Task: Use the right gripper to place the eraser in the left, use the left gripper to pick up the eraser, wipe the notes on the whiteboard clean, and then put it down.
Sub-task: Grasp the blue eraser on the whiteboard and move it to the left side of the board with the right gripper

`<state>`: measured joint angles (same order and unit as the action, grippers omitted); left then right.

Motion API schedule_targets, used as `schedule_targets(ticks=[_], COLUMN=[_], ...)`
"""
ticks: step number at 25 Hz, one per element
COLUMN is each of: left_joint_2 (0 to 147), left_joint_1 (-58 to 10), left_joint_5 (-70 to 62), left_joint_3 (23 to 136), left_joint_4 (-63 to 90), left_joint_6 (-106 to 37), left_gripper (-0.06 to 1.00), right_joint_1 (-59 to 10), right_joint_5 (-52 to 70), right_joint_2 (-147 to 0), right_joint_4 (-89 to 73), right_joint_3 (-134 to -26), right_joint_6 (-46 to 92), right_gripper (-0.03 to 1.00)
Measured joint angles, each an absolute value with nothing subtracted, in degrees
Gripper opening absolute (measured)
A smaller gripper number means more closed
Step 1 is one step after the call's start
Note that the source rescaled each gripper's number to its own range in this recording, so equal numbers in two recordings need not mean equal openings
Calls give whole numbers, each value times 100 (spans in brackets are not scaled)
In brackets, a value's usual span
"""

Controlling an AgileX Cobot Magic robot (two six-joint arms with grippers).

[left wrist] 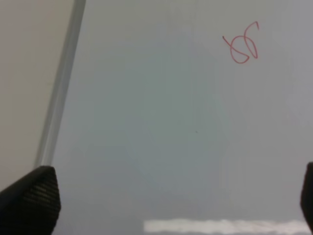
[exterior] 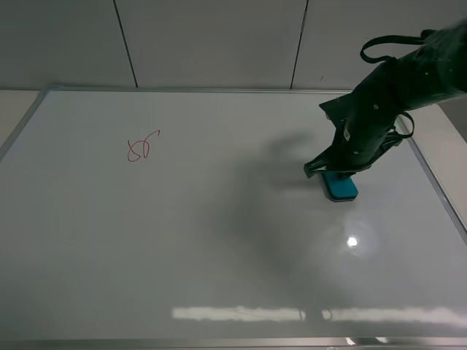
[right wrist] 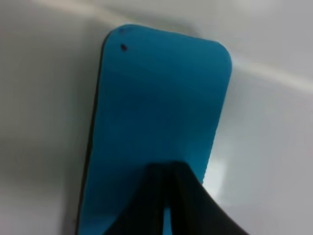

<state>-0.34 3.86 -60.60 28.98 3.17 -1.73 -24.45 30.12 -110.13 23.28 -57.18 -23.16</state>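
The whiteboard (exterior: 219, 240) fills most of the exterior high view. The red notes (exterior: 142, 147) sit on its upper left part. The teal eraser (exterior: 341, 187) lies flat at the right side of the board. My right gripper (exterior: 321, 169) hangs right over the eraser's far end, its black jaws shut together. In the right wrist view the closed fingertips of the right gripper (right wrist: 166, 169) lie across the eraser's (right wrist: 161, 98) teal top, not around it. My left gripper (left wrist: 168, 196) is open wide above the board (left wrist: 146, 122), with the notes (left wrist: 242, 45) ahead of it. The left arm is out of the exterior view.
A silver frame (left wrist: 61, 88) edges the board, with a beige surface (left wrist: 22, 73) beyond it. A grey panelled wall (exterior: 211, 44) stands behind. A lamp reflection (exterior: 352, 242) glares on the board near the eraser. The right arm's cables (exterior: 387, 47) loop above the board's right corner.
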Motion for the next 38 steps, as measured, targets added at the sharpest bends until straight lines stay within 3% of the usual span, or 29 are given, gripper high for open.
schedule_targets(ticks=[8,14,28,38], left_joint_2=[-34,-34,-34,-34], left_joint_1=[386,386,386,386], left_joint_5=[-6049,-6044,-6044,-6044], left_joint_3=[2898,2898,2898,2898], left_joint_4=[317,317,317,317], left_joint_6=[-173,-173,-173,-173], left_gripper=[100,100,100,100], right_joint_1=[-4114,-4914,-5772,-5943], right_joint_5=[1924,1758,2145,2368], right_joint_2=[-11092,-11369,-13105,-14228], right_joint_4=[1491,601,-1827,-2840], right_joint_3=[-5718,-6142,-9046,-10970], right_joint_6=[-2311,-2311,-1765,-1754], right_gripper=[0,0,0,0])
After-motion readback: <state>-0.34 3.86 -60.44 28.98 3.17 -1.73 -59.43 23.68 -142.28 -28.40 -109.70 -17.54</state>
